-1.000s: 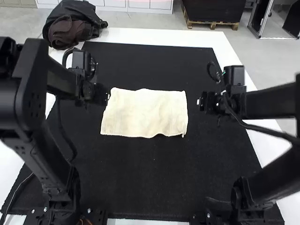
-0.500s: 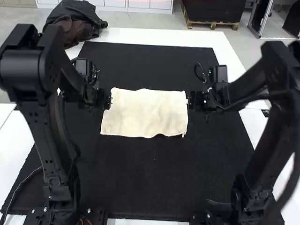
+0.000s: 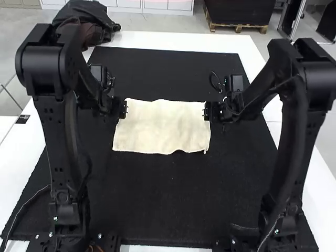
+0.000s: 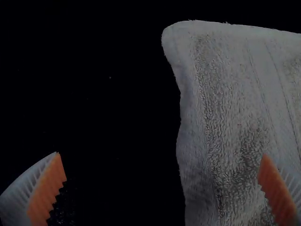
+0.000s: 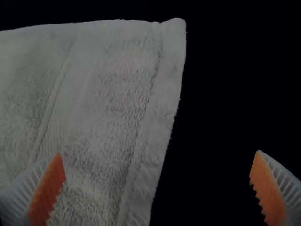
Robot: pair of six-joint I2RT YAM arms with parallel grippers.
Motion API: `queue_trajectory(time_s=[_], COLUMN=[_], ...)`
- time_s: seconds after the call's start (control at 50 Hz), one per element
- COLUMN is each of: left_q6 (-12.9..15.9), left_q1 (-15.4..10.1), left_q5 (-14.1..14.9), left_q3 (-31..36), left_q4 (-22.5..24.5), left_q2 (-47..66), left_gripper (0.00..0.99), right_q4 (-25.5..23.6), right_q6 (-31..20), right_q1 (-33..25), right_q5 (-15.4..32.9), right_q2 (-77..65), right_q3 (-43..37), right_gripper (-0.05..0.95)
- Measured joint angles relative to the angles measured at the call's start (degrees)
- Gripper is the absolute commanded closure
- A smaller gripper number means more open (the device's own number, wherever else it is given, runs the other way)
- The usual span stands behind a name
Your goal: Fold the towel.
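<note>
A cream towel (image 3: 163, 127) lies spread as a rectangle on the black mat, with slightly wavy edges. My left gripper (image 3: 125, 108) is over its left edge near the far corner, and my right gripper (image 3: 205, 111) is over the right edge near the other far corner. In the left wrist view my left gripper (image 4: 162, 176) stands wide open, the towel's edge (image 4: 188, 136) running between its fingers. My right gripper (image 5: 157, 176) is also wide open in the right wrist view, above the towel's side edge (image 5: 160, 113). Neither grips the cloth.
The black mat (image 3: 168, 210) covers most of the white table (image 3: 181, 40). A dark bundle of clothing (image 3: 92, 21) rests at the table's far left corner. Both arms stand at the near side, one at each side of the mat.
My right gripper has moved left from beside the towel to over its right edge. My left gripper has shifted slightly right onto the left edge. The towel has stayed put.
</note>
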Motion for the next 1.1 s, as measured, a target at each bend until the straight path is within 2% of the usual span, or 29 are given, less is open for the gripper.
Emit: queue_trajectory(time_s=[0.28,0.76,1.1], left_q6=[-0.2,-0.2,-0.2], left_q1=[-0.9,-1.1,-1.1], left_q5=[0.0,0.0,0.0], left_q3=[1.4,5.7,6.5], left_q4=[2.4,2.6,2.5], left_q2=[3.4,6.8,9.1], left_gripper=[0.038,0.038,0.033], right_q4=[1.1,1.3,1.1], right_q6=[0.0,0.0,0.0], right_q1=[0.0,0.0,0.4], right_q5=[0.0,0.0,1.0], right_q2=[6.2,12.0,14.1], right_q3=[4.2,11.2,13.3], right_gripper=[-0.01,-0.01,-0.01])
